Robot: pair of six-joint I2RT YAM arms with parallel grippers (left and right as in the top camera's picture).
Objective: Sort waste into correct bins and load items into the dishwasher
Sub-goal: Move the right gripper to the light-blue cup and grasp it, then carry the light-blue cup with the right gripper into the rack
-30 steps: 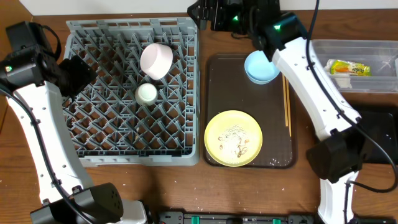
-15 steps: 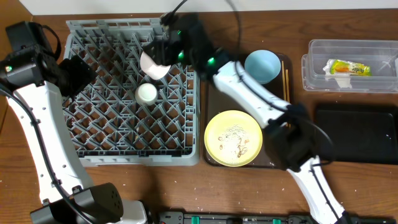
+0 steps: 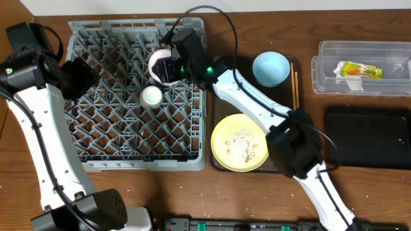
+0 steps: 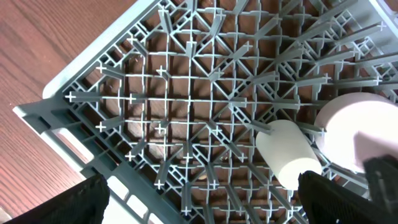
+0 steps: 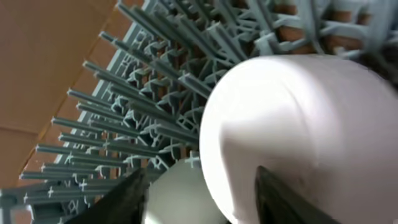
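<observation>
Blur hides whether right jaws grip white bowl [image 5: 292, 124]; left jaws gape empty

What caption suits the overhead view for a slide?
Right gripper at the white bowl in the grey dish rack; yellow plate and blue bowl sit on the tray.

L arm [image 3: 40, 141], R arm [image 3: 253, 106]: white link shells, black joint housings, green LED [image 3: 209, 69] each. Black cable [image 3: 232, 35] loops over R arm, upper centre.
</observation>
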